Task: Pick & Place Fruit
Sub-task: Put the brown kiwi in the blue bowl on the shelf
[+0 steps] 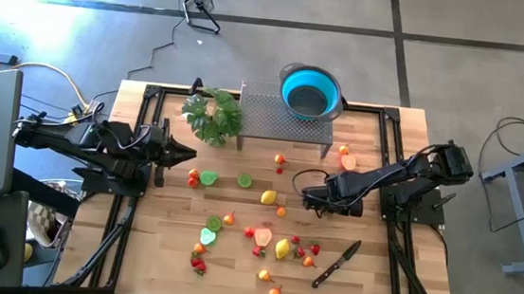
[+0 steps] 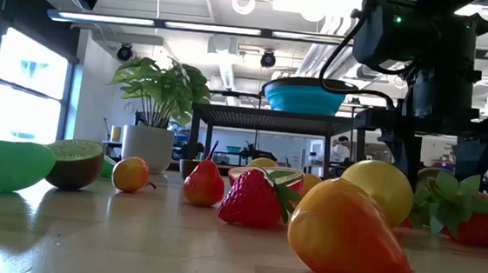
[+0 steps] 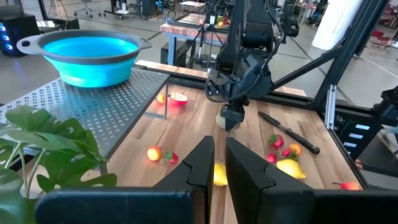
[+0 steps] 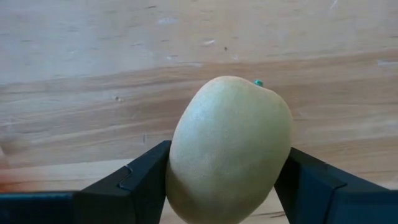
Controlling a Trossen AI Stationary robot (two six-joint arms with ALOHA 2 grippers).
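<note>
Right wrist view: the right gripper (image 4: 227, 180) has its 2 dark fingers (image 4: 134, 180) against a pale tan-green rounded toy fruit (image 4: 229, 149) on the wooden table (image 4: 93, 74). Grasping step; next, lift toward the blue collapsible bowl (image 1: 309, 90).

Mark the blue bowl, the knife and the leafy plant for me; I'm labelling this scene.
blue bowl (image 1: 296, 79): high view, its rim.
knife (image 1: 329, 270): high view, its black handle.
leafy plant (image 1: 213, 115): high view, its leaves.
</note>
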